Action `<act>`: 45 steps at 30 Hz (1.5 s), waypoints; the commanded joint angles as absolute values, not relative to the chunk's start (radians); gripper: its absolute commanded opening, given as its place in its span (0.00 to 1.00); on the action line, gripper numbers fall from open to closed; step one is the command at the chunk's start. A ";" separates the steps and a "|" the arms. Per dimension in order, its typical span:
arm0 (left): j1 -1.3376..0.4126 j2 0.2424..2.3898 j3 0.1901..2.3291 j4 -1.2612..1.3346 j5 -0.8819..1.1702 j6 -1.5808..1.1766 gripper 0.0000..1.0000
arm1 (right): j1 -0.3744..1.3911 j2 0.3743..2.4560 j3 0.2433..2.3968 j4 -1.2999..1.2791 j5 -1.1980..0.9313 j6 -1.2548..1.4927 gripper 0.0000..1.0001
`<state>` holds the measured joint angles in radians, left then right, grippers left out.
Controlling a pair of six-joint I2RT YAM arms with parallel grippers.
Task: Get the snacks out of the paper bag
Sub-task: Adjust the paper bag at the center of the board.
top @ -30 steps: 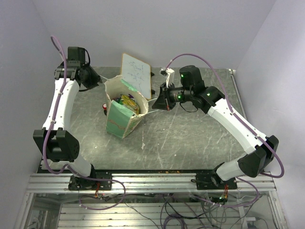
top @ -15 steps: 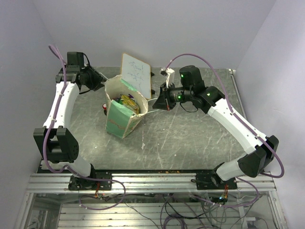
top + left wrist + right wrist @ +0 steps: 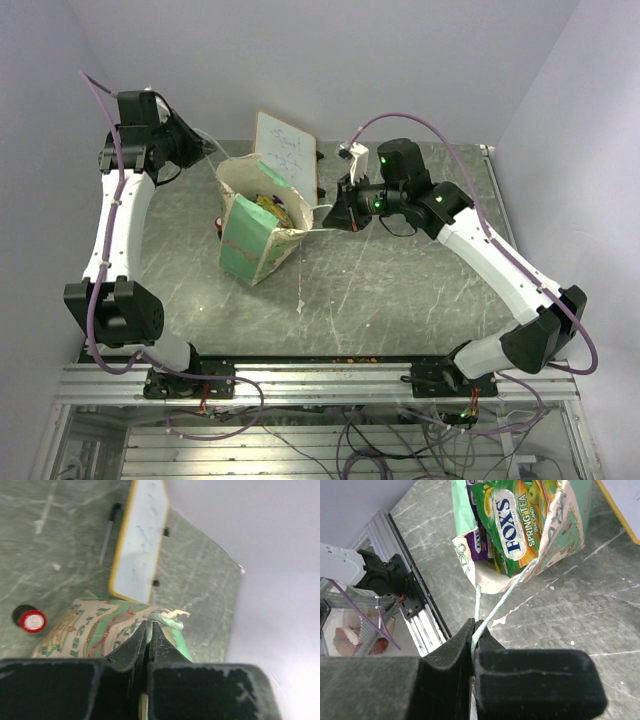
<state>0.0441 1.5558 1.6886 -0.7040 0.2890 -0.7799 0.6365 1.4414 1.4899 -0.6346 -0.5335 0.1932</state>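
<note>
The paper bag (image 3: 252, 240) stands tilted at mid-table, its mouth pulled wide between both arms. Inside lie the snacks (image 3: 272, 207); the right wrist view shows a green Fox's packet (image 3: 517, 525) and a purple one (image 3: 480, 545) in the open mouth. My left gripper (image 3: 207, 152) sits above and left of the bag's rim, shut on one string handle; in the left wrist view (image 3: 149, 627) the jaws pinch a pale green strand at the bag's (image 3: 90, 630) top edge. My right gripper (image 3: 338, 218) (image 3: 474, 630) is shut on the other string handle (image 3: 495, 607), stretched taut from the bag (image 3: 570, 525).
A white wood-framed board (image 3: 285, 152) (image 3: 140, 540) leans just behind the bag. A small red-and-black cylinder (image 3: 219, 224) (image 3: 31, 620) stands at the bag's left side. A dark pen (image 3: 107, 535) lies in front of the board. Aluminium rails (image 3: 420, 625) run along the table's near edge.
My left gripper has closed on the handle and risen up and back to the left. The bag's mouth has stretched wider and leans left. The right arm has held still.
</note>
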 commanded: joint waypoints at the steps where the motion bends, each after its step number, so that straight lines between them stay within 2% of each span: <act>1: 0.025 1.504 1.727 -0.488 0.472 -0.748 0.07 | 0.635 1.394 1.485 -0.632 -0.524 0.179 0.00; 8: -0.131 1.496 1.742 -0.566 0.500 -0.640 0.07 | 0.637 1.390 1.445 -0.686 -0.517 0.155 0.00; 14: -0.338 1.443 1.626 -0.504 0.477 -0.659 0.07 | 0.637 1.314 1.346 -0.734 -0.499 0.158 0.00; 22: -0.514 1.344 1.428 -0.424 0.418 -0.718 0.07 | 0.637 1.200 1.202 -0.781 -0.466 0.182 0.01; 28: -0.593 1.309 1.347 -0.443 0.387 -0.777 0.07 | 0.636 1.153 1.164 -0.768 -0.373 0.208 0.11; 33: -0.647 1.335 1.383 -0.469 0.349 -0.805 0.07 | 0.632 1.162 1.188 -0.808 -0.155 0.218 0.22; 37: -0.681 1.363 1.453 -0.541 0.285 -0.825 0.07 | 0.601 1.175 1.198 -0.861 -0.016 0.254 0.35; 45: -0.686 1.352 1.520 -0.731 0.137 -0.859 0.07 | 0.513 1.213 1.131 -0.835 -0.075 0.262 0.66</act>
